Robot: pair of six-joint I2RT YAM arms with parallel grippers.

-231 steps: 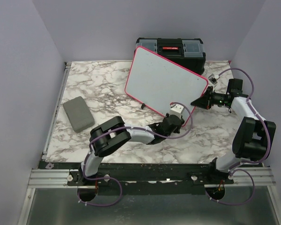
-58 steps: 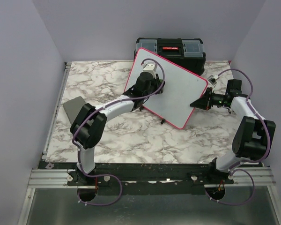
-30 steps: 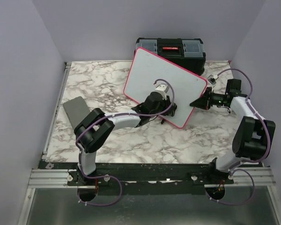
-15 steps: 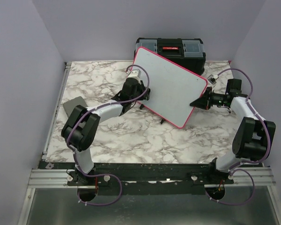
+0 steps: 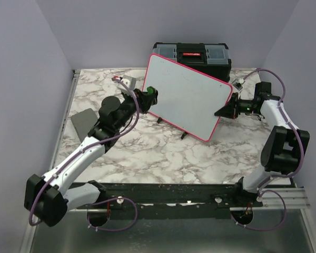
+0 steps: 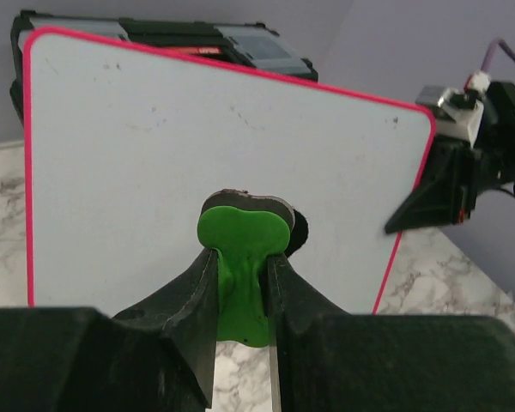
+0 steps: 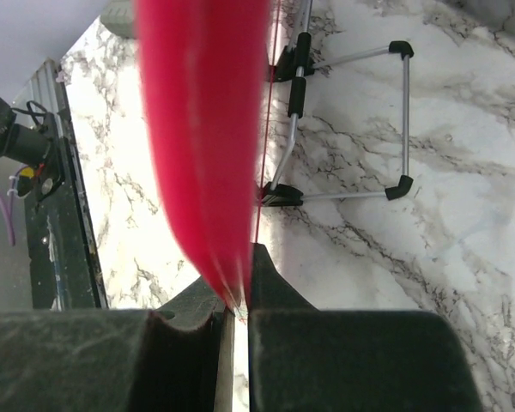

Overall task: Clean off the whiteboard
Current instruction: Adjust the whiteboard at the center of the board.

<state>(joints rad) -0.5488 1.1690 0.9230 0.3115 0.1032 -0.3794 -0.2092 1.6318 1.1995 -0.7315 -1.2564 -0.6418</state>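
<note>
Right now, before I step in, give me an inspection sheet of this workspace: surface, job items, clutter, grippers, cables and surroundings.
Surface: marble-patterned table; no spills seen.
Job's things: whiteboard, pink rim, propped up tilted on its wire stand; face looks wiped, only faint specks.
Clutter: black toolbox behind the board; grey pad at the left, partly hidden by the left arm.
Grippers: left gripper shut on a green-handled eraser held up in the air, away from the board's face; right gripper shut on the board's right rim.
Cables: purple cables run along both arms and loop below the bases.
Surroundings: plain lilac walls; nothing else seen.
</note>
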